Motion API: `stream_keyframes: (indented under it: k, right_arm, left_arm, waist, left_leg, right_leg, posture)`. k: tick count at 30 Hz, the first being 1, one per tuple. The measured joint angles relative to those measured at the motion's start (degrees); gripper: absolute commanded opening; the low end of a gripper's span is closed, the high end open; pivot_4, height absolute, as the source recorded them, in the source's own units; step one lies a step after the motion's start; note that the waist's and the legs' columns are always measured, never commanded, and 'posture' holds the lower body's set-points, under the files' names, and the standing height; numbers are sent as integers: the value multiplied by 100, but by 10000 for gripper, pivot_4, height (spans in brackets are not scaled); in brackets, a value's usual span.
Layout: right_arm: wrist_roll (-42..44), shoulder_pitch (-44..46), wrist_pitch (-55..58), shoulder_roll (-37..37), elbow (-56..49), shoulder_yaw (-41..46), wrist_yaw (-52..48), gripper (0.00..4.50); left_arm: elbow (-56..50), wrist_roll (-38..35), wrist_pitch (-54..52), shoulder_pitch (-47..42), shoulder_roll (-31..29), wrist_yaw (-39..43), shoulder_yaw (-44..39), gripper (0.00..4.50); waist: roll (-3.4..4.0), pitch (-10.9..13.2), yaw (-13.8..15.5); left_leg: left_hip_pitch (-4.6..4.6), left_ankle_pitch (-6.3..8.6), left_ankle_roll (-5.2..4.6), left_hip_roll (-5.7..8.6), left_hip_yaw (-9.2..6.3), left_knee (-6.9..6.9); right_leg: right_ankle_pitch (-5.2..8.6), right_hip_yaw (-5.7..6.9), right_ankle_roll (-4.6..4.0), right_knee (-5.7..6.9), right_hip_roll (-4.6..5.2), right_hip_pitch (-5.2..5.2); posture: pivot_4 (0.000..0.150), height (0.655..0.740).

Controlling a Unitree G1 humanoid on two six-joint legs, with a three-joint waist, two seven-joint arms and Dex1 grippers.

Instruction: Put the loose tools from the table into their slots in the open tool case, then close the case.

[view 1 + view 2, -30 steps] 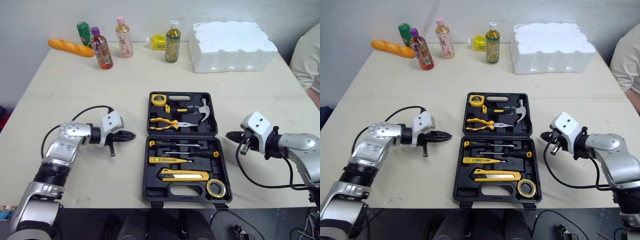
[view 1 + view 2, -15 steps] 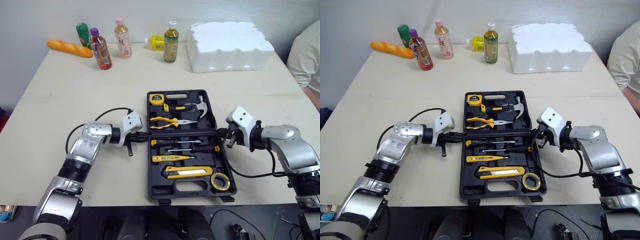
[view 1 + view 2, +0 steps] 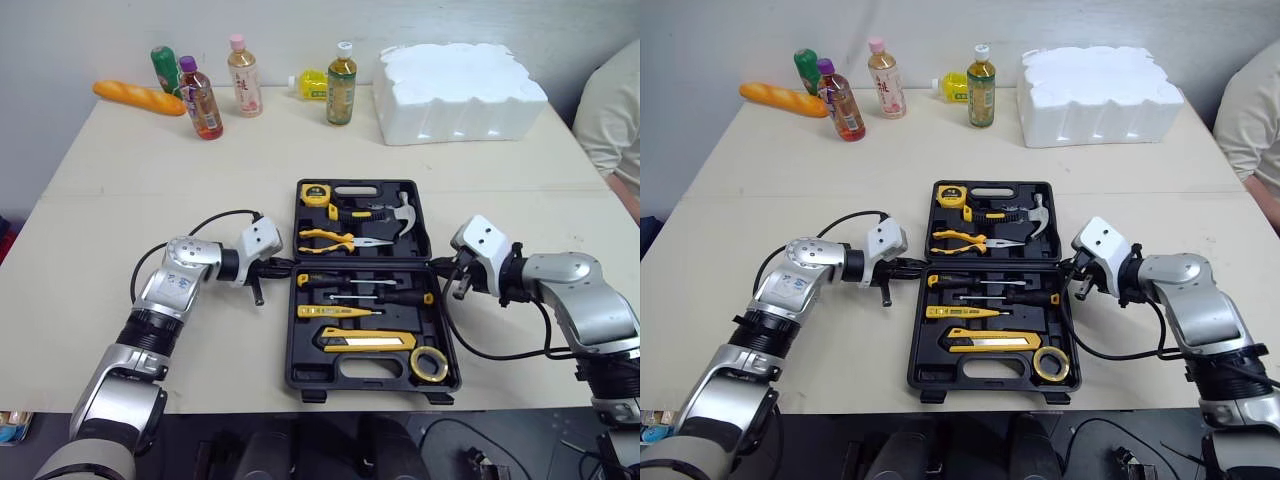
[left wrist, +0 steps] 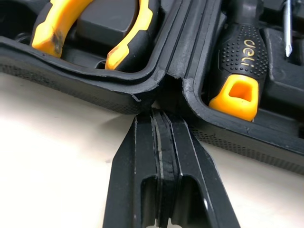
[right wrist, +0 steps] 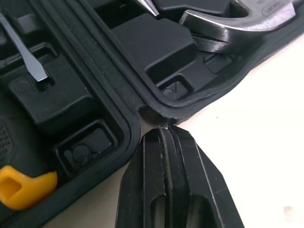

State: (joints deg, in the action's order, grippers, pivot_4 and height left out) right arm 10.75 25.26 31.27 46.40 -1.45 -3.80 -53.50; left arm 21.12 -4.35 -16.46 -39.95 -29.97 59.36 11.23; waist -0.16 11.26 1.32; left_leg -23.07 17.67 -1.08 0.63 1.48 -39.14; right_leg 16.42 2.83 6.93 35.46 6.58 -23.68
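The tool case lies open and flat at the middle of the table. Its long axis runs away from the robot, and its hinge runs crosswise. The left gripper and right gripper, each with jaws pressed together, point inward at opposite ends of that hinge. They seem to touch it, probably to steady or lift a half for closing. The hammer, pliers and tape measure sit in their slots (so closing looks next).

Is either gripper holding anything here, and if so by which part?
Nothing is held. The left gripper and right gripper have their jaws shut and empty, tips at the hinge ends of the open tool case.
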Motion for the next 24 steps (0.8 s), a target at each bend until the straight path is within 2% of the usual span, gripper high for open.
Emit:
stream_keyframes:
  k: [4, 8, 11, 12, 14, 15, 20, 24]
  right_arm:
    - [78, -292, 46, 126, -159, 282, 35, 0]
    - [273, -632, 446, 517, -448, 696, -32, 13567]
    - [671, -626, 1056, 580, -673, 1065, -54, 28419]
    - [957, -399, 1585, 476, -745, 1209, 33, 34195]
    - [1309, 91, 2262, 267, -827, 1321, 230, 43890]
    - [1411, 302, 2506, 196, -862, 1317, 330, 45000]
    - [1565, 652, 3119, 47, -817, 1274, 707, 45000]
    - [1252, 1738, 3680, -922, 63, 861, 1753, 45000]
  left_arm:
    - [9, -31, -321, -29, -141, -57, -148, 203]
    - [-153, -227, -1036, 65, -675, 107, -392, 12734]
    - [-449, -559, -2196, 38, -906, 127, -697, 25749]
    - [-488, -733, -2979, -200, -860, -30, -850, 31363]
    - [-513, -936, -3898, -690, -658, -333, -1033, 40266]
    - [-540, -1010, -4193, -877, -555, -474, -1088, 43510]
    - [-529, -1147, -4835, -1037, -250, -1006, -1219, 43510]
    - [98, -1114, -4987, -1398, 485, -1604, -1161, 43510]
  waist:
    - [0, 0, 0]
    - [0, 0, -27]
    - [0, 0, -34]
    - [-2, 1, -28]
    - [-5, 3, -4]
    - [-5, 3, 10]
    - [-6, 2, 2]
    - [-8, 3, -56]
  left_leg:
    - [0, 0, -1, 1, 0, 0]
    - [0, 1, -1, -5, 1, 3]
    - [-1, 1, 0, -7, -1, 1]
    - [0, 0, 0, -7, -4, -6]
    - [0, -2, -3, -2, -11, -8]
    - [0, -3, -3, 2, -17, -8]
    - [-6, 1, -1, 5, -15, 1]
    - [-9, -12, 8, 10, 1, -1]
  right_leg:
    - [0, -1, 0, 0, 1, 0]
    - [0, -2, -1, 0, -2, -2]
    - [1, -2, -1, 4, -2, -1]
    - [0, -2, -1, 10, -2, 0]
    - [-1, -2, 0, 14, 0, 2]
    - [-1, -3, 0, 14, 1, 3]
    - [-1, -4, -1, 8, 1, -3]
    - [-3, -5, 2, 23, 7, -20]
  posture:
    - [1500, 7383]
    - [1500, 7383]
    - [1500, 7383]
    - [1500, 7383]
    - [1500, 7383]
    - [1500, 7383]
    - [1500, 7383]
    - [1500, 7383]
